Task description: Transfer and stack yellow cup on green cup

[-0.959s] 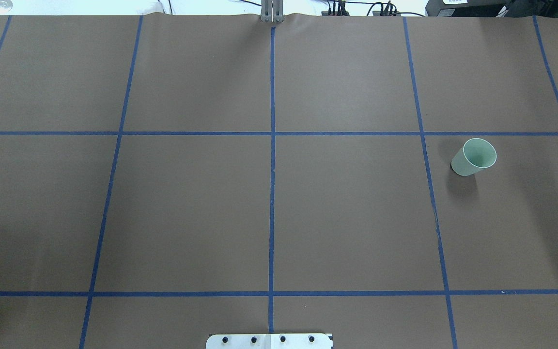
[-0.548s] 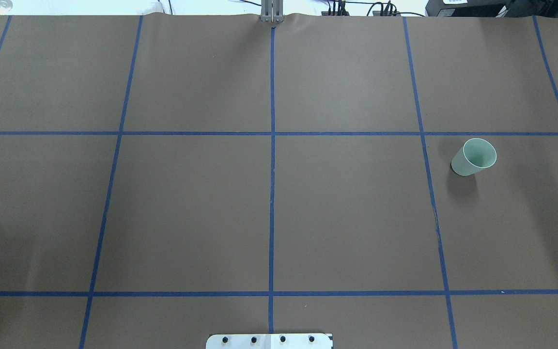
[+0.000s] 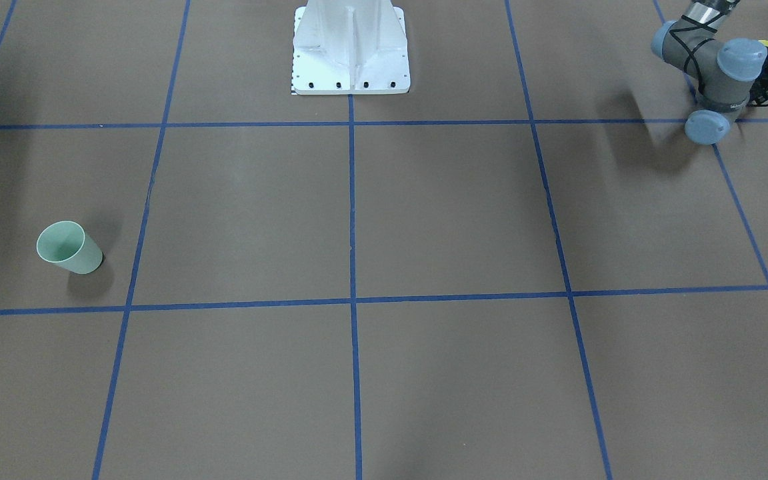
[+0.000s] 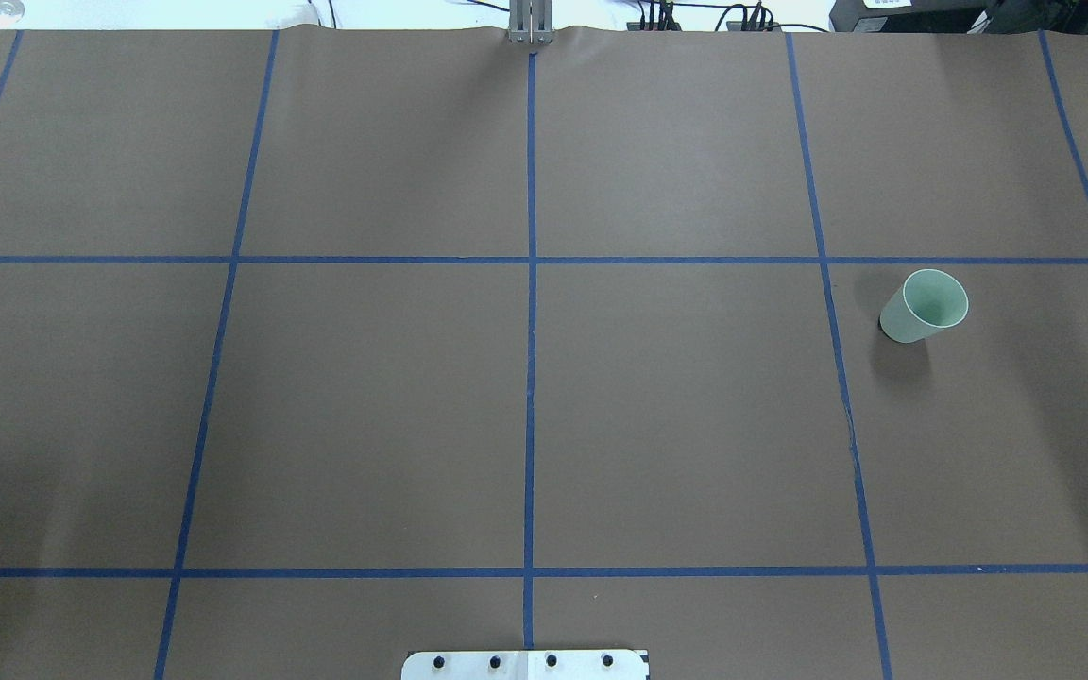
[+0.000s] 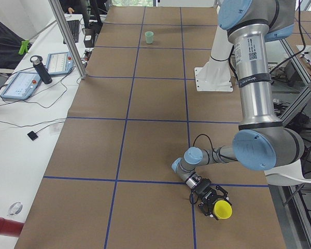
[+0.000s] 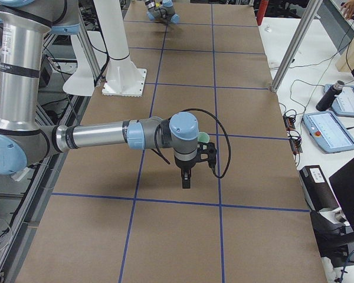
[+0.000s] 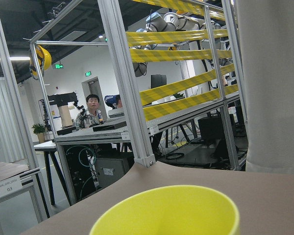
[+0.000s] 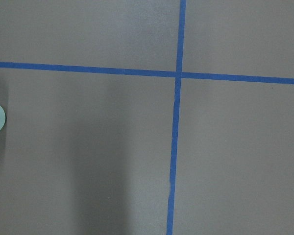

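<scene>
yellow cup [image 7: 169, 211]: upright between the fingers of the left gripper [image 5: 218, 206], low at the robot's left end of the table [image 4: 365, 397]; whether it touches the paper cannot be told.
left gripper: lying level, one finger on each side of the yellow cup; whether they press it cannot be told.
green cup [image 4: 923, 307]: standing mouth up on the robot's right, well apart from the yellow cup.
right gripper [image 6: 186, 180]: pointing straight down near the green cup; spread or pressed together cannot be told.
table: brown paper, squared by blue tape lines [image 4: 531, 378].
</scene>
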Robot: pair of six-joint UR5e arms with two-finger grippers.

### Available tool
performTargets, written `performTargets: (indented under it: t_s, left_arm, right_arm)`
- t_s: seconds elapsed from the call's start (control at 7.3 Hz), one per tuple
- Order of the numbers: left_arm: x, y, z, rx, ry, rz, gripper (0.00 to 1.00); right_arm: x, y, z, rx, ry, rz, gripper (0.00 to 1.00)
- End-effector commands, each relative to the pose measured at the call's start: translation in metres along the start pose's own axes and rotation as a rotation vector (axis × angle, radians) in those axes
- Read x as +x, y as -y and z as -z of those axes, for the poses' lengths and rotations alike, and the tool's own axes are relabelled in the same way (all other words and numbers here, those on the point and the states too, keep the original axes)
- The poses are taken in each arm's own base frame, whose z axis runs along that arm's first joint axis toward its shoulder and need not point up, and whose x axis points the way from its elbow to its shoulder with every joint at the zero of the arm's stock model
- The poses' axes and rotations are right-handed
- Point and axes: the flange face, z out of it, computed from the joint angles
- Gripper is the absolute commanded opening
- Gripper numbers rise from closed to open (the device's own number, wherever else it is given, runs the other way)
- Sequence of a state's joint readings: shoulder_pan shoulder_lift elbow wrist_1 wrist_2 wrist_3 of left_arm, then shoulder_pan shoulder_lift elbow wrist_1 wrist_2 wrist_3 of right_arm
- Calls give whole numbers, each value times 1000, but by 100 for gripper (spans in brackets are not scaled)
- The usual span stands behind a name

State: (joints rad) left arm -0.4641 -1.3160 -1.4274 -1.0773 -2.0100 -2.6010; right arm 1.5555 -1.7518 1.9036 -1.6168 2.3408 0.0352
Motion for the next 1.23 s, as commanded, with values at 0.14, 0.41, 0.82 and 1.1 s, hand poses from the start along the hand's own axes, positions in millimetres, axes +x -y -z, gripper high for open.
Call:
performTargets:
  t_s: [0.14, 0.41, 0.82, 1.1]
  left_arm:
    - [-5, -5, -3, 21, -10, 1, 62]
    - [-4, -3, -7, 34, -14, -2, 47]
    - [-10, 20, -18, 30, -15, -50, 45]
    - [-29, 50, -12, -2, -39, -133, 45]
  right_arm:
    - [0, 0, 0, 0, 0, 0, 100]
    - [0, 1, 1, 2, 0, 0, 100]
    - [0, 1, 0, 0, 0, 0, 100]
    - [0, 1, 0, 0, 0, 0, 100]
